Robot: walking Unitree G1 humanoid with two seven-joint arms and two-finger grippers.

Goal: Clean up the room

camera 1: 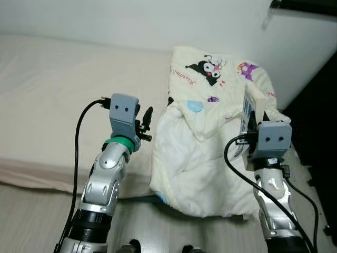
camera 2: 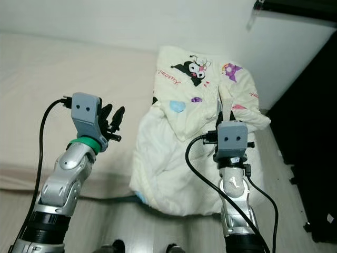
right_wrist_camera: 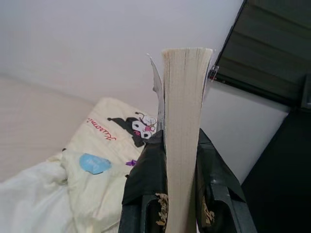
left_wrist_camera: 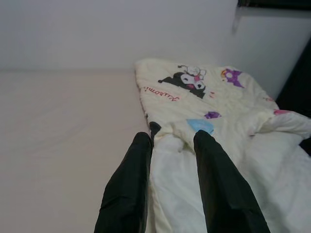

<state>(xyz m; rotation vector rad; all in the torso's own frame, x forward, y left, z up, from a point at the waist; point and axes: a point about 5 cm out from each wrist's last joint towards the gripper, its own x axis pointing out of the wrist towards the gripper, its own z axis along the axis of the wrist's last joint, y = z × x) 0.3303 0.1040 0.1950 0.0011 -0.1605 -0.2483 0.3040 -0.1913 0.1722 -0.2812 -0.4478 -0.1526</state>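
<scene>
My right gripper (right_wrist_camera: 177,148) is shut on a thick cream-paged book (right_wrist_camera: 183,97), held upright on its edge above the right side of the quilt. From the head, the book (camera 1: 247,112) stands just above that wrist. A cream quilt (camera 1: 195,158) printed with cartoon figures lies crumpled on the bed's right end and hangs over its near edge. My left gripper (camera 1: 145,125) is open and holds nothing. It hovers over the beige mattress (camera 1: 52,95) just left of the quilt, and its black fingers (left_wrist_camera: 129,184) point along the quilt's edge.
A white wall runs behind the bed. Dark furniture (camera 1: 316,116) stands close on the right, with a black shelf edge (right_wrist_camera: 272,53) high up. Pale wooden floor (camera 1: 158,226) lies under my arms in front of the bed.
</scene>
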